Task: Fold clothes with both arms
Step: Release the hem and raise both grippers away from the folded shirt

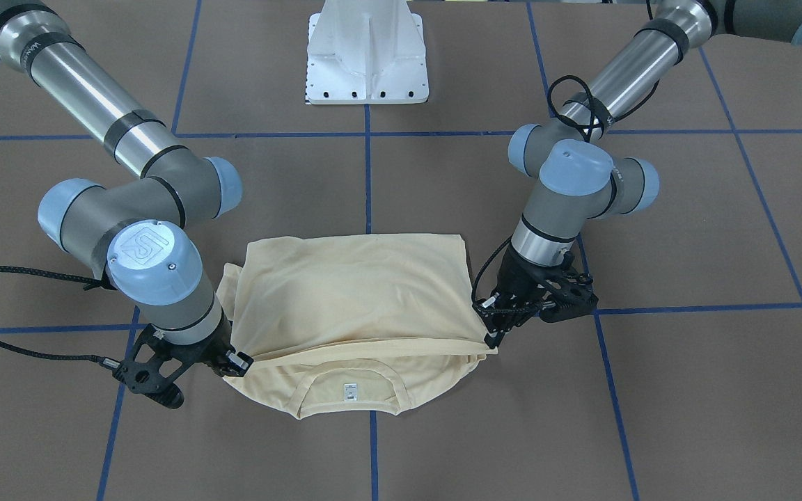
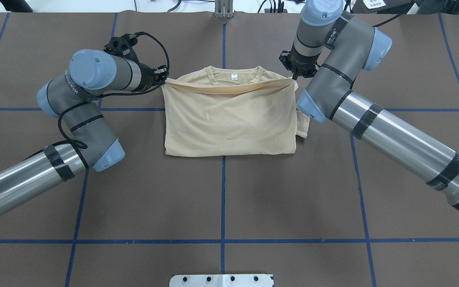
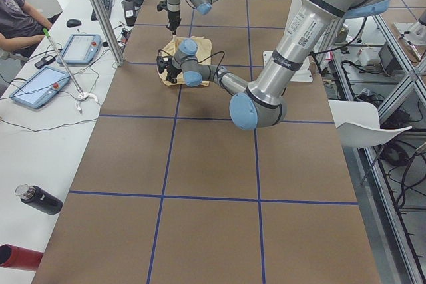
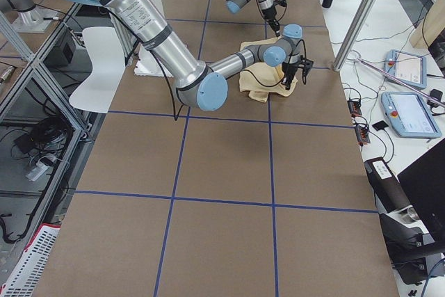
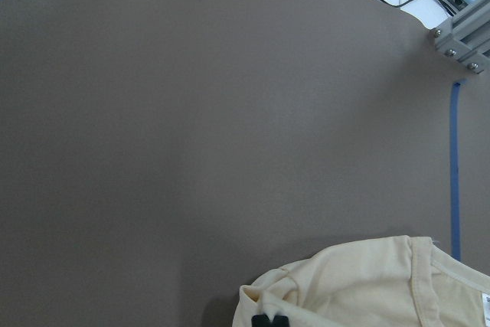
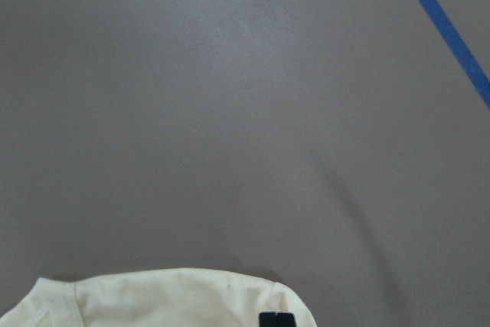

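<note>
T-shirt (image 2: pixel 229 119) is almost halved — left gripper (image 2: pixel 162 79) and right gripper (image 2: pixel 294 78) each pinch a hem (image 2: pixel 229 88) corner just short of the collar (image 2: pixel 233 71). Drop it, maybe one more fold.

We see a white metal pedestal base (image 1: pixel 367 56) with dark screw holes along its near edge. The left arm (image 1: pixel 624 66) and the right arm (image 1: pixel 88 97) are alike: bright silver tubes ringed with black bands (image 1: pixel 133 124), matte grey elbow and wrist housings, and rounded light blue joint caps (image 1: pixel 576 167). We can make out white lettering on some bands, too small to read, and an embossed UR logo (image 1: pixel 154 252) on one right-arm cap. We note black braided cables (image 1: pixel 18 275) trailing along both arms. The left gripper (image 1: pixel 493 339) and right gripper (image 1: pixel 237 363) are black, skeletal two-finger linkages.
</note>
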